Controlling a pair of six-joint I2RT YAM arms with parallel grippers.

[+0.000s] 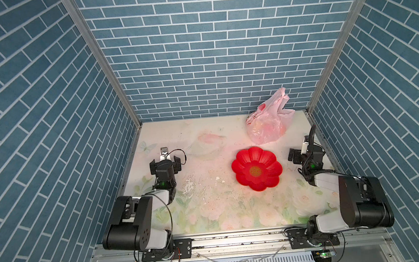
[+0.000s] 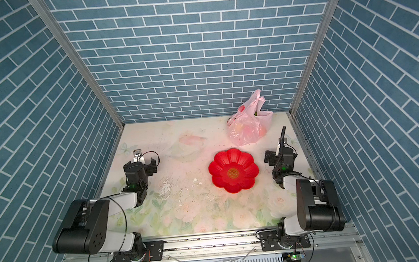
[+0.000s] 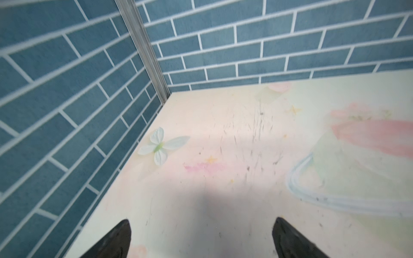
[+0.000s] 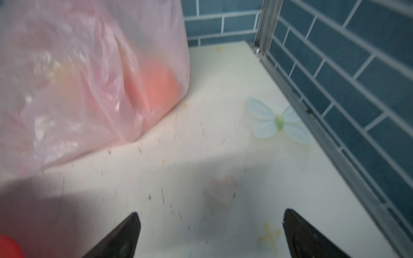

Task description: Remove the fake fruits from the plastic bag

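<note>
Nothing is out yet: the fake fruits (image 4: 161, 84) sit inside the plastic bag (image 1: 266, 124) at the table's (image 1: 209, 208) far right, the red dish (image 1: 256, 168) lies empty, and the left pincer (image 3: 202, 223) and right pincer (image 4: 211, 214) both gape wide, holding nothing.

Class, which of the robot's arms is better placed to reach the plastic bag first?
Probably right: the right gripper, open, is near the plastic bag; the left gripper, also open, sits across the table.

Floral-print table (image 1: 204, 208) with pink plastic bag (image 1: 267, 128) and red flower dish (image 1: 256, 169).
</note>
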